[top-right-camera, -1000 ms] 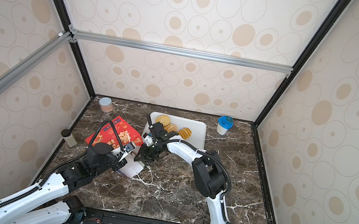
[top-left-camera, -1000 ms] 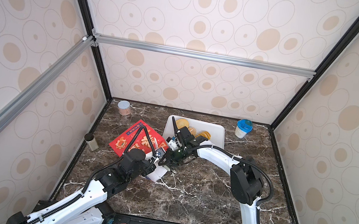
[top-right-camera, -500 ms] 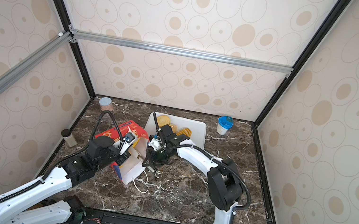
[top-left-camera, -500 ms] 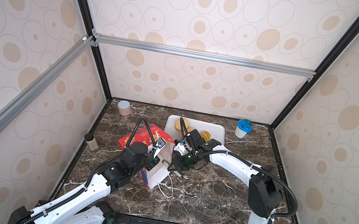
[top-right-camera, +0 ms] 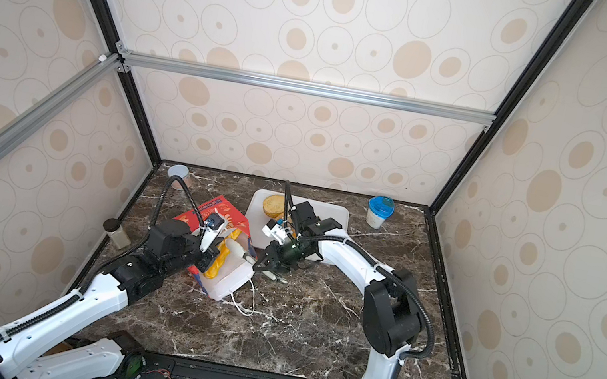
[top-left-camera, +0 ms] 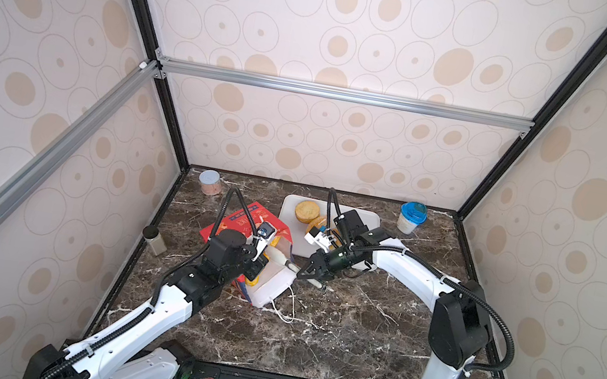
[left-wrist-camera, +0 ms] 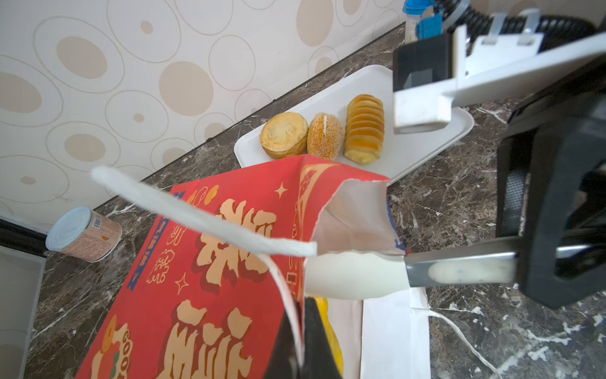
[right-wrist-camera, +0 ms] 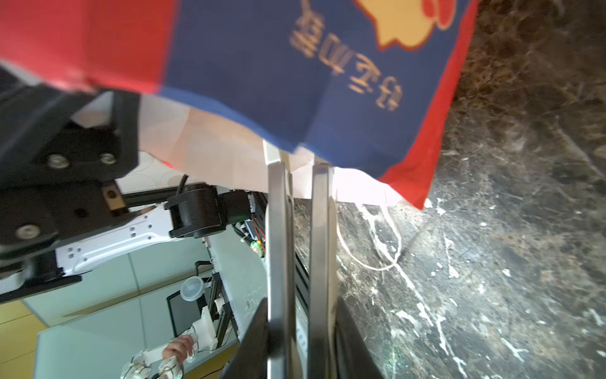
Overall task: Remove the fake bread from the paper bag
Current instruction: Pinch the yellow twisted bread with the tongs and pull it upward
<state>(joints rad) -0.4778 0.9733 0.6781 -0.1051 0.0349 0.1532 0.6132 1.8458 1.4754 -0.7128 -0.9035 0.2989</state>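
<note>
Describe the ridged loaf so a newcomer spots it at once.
Find the white tray at the back of the marble table. Three breads lie in a row there; the ridged loaf ends the row, next to the seeded oval, alone in its crosswise ridges.

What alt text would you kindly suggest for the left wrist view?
A red bag fills the foreground, its white-lined mouth held at the rim by the left claw while the right claw holds white-tipped tongs that reach into it. Beyond it, three bread pieces sit in a row on a white tray on the dark marble table.
</note>
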